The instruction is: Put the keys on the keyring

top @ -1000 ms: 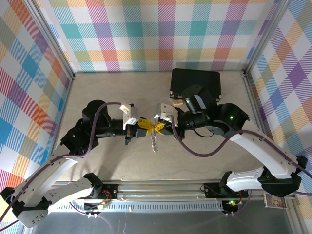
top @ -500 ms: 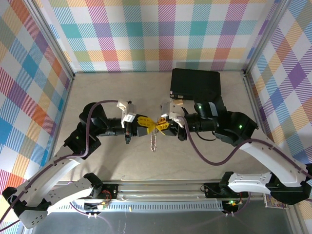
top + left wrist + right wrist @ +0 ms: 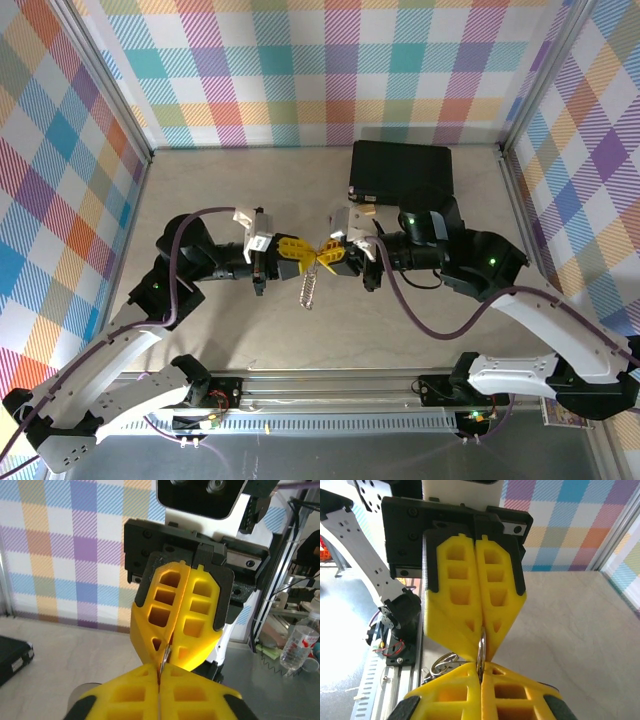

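Note:
My two grippers meet tip to tip above the middle of the table, the left gripper (image 3: 311, 257) facing the right gripper (image 3: 325, 257). Both sets of yellow jaws are pressed together on the same thin silver ring (image 3: 481, 647) of the keyring, one from each side. In the left wrist view the ring (image 3: 164, 659) stands edge-on between my left gripper (image 3: 160, 676) and the opposing yellow fingers (image 3: 197, 615). The keyring's silver oblong loop (image 3: 308, 290) hangs below the pinch point, and shows as curled metal loops (image 3: 441, 662) in the right wrist view. The keys are hidden.
A large black rectangular case (image 3: 402, 172) lies at the back right, with a small tan block (image 3: 366, 212) at its front edge. Plaid walls close in the table (image 3: 220, 190) on three sides. A metal rail (image 3: 330, 385) runs along the near edge.
The right gripper turned and rose slightly early on, then held. The hanging silver loop has swung slightly to the left. Both grippers stay pinched together at the ring.

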You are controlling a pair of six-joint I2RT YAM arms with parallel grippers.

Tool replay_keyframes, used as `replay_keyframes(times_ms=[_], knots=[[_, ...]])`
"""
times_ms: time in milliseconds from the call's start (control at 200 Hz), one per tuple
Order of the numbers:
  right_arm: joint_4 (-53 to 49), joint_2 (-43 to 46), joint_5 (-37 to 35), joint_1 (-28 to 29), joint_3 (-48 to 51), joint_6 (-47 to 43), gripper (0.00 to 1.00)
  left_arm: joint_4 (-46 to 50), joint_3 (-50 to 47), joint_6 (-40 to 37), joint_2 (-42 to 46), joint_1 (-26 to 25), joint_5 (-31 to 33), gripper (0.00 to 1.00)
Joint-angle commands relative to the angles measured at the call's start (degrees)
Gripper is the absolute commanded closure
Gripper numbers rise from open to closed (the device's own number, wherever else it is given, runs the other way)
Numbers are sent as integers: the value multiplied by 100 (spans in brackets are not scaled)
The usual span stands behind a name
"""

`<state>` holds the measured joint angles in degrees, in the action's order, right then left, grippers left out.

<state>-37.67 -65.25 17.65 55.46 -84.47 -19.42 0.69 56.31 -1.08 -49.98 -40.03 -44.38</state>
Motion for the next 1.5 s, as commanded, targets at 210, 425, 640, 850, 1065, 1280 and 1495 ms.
replay_keyframes(times_ms=[210,425,640,850,1065,1280,1495], knots=[[-1569,-789,-162,0,-1109,-821,100,2138,738,-1562,-186,-45,745,81],[-1979,-1086,101,8,-1427,-941,100,2188,732,-1608,-211,-43,772,84],[-2224,-1273,154,4,-1549,-873,100,1903,586,-1381,-188,-42,539,82],[-2370,-1334,181,4,-1650,-880,100,1854,519,-1367,-242,-41,428,86],[-2201,-1237,300,5,-1626,-853,100,1937,564,-1407,-216,-42,390,98],[-2130,-1175,353,8,-1590,-768,100,1803,486,-1346,-213,-41,259,81],[-2146,-1175,336,4,-1598,-770,100,1903,562,-1464,-247,-47,307,93]])
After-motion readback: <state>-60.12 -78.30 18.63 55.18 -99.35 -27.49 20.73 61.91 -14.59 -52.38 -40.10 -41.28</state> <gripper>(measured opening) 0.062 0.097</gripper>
